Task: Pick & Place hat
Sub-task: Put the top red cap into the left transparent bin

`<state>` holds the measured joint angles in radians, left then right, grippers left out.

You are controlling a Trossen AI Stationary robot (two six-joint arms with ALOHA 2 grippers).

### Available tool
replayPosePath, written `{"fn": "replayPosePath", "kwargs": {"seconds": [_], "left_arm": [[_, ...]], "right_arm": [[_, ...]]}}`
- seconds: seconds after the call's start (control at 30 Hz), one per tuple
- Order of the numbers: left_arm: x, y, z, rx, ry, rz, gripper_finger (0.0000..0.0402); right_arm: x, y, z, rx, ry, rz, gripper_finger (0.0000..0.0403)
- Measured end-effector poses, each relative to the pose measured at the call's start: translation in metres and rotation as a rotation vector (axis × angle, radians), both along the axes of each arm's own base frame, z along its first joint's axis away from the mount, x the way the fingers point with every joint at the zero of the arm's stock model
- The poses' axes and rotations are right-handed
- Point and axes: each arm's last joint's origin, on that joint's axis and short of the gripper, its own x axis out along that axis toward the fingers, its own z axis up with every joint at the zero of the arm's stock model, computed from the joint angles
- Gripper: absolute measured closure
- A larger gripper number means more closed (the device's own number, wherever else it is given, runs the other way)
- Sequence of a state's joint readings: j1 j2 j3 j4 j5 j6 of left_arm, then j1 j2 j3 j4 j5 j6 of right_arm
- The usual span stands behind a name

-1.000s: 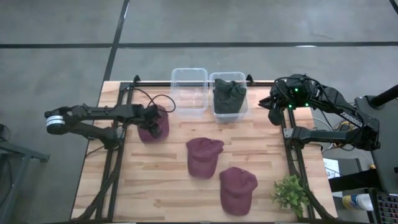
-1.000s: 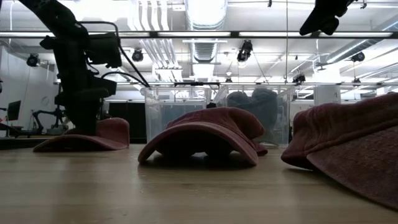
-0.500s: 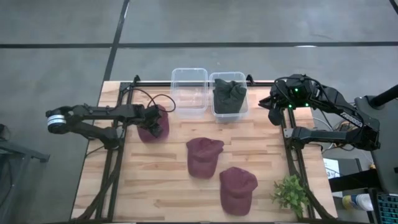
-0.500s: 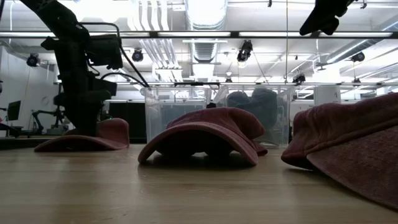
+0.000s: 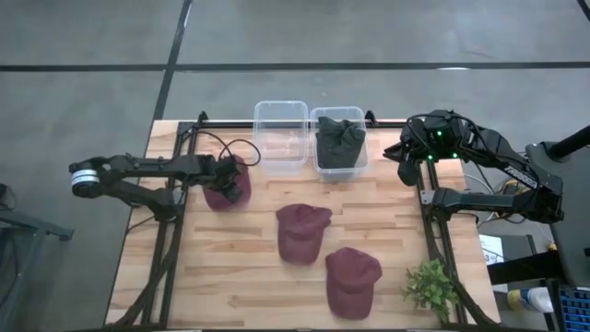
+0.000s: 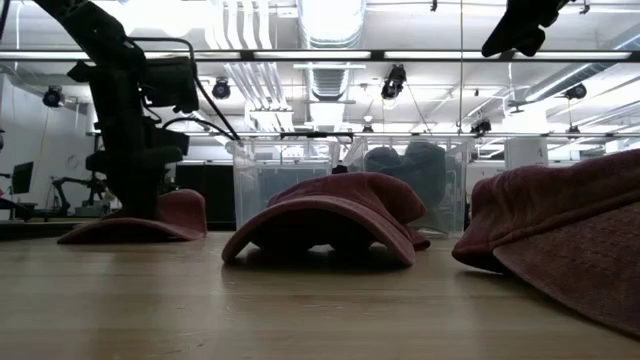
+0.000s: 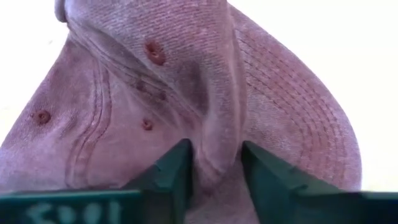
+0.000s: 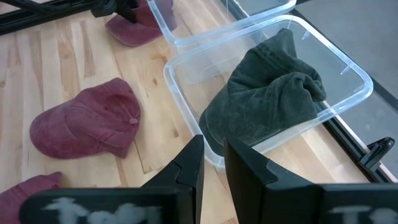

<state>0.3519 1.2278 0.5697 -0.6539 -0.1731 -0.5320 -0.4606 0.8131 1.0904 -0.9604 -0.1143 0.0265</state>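
Observation:
Three maroon hats lie on the table. The far-left one (image 5: 224,187) (image 6: 150,222) has my left gripper (image 5: 232,181) (image 7: 214,177) closing on it and rests on the wood by its brim. The middle hat (image 5: 302,231) (image 6: 330,215) and the near hat (image 5: 352,280) (image 6: 560,235) lie free, crowns up. At the far edge stand an empty clear bin (image 5: 280,135) and a clear bin (image 5: 339,164) holding a dark green hat (image 5: 339,143) (image 8: 264,106). My right gripper (image 5: 407,172) (image 8: 213,165) hangs high over the far right corner, its fingers a narrow gap apart, touching nothing. My left gripper is closing on a raised fold of the far-left hat's crown (image 7: 214,143) between its two fingers (image 7: 176,177), next to the brim. It comes from above, pointing down. The hat sits on the table under it (image 6: 100,232).
A small green plant (image 5: 430,288) stands at the near right corner. Black frame rails (image 5: 430,221) run along the table's left and right sides. Bare wood (image 5: 230,267) lies near left of the middle hat.

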Motion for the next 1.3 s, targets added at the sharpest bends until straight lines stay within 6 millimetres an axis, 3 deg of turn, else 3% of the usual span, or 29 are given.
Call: {"fn": "replayPosePath", "kwargs": {"seconds": [0.17,0.3,0.43,0.7,1.1,1.3], "left_arm": [[0.000,0.000,0.000,0.002,-0.001,-0.003,0.0378],[0.001,0.001,0.002,0.008,0.001,0.003,0.0393],[0.002,0.001,0.019,-0.005,0.036,0.017,0.0398],[-0.002,0.001,0.087,0.052,0.048,0.038,0.0400],[-0.018,-0.003,0.208,0.204,-0.183,0.066,0.0401],[-0.011,0.002,0.261,0.384,-0.345,-0.009,0.0401]], "right_arm": [[0.000,0.000,0.000,0.000,0.000,0.000,0.0344],[0.000,0.000,0.000,0.000,0.000,0.000,0.0344],[0.000,0.000,0.000,0.000,0.000,0.000,0.0344],[0.000,0.000,0.000,-0.003,0.000,0.002,0.0344],[0.000,0.000,0.000,-0.003,0.000,0.002,0.0344],[0.000,0.000,0.000,-0.003,0.000,0.002,0.0344]]}}
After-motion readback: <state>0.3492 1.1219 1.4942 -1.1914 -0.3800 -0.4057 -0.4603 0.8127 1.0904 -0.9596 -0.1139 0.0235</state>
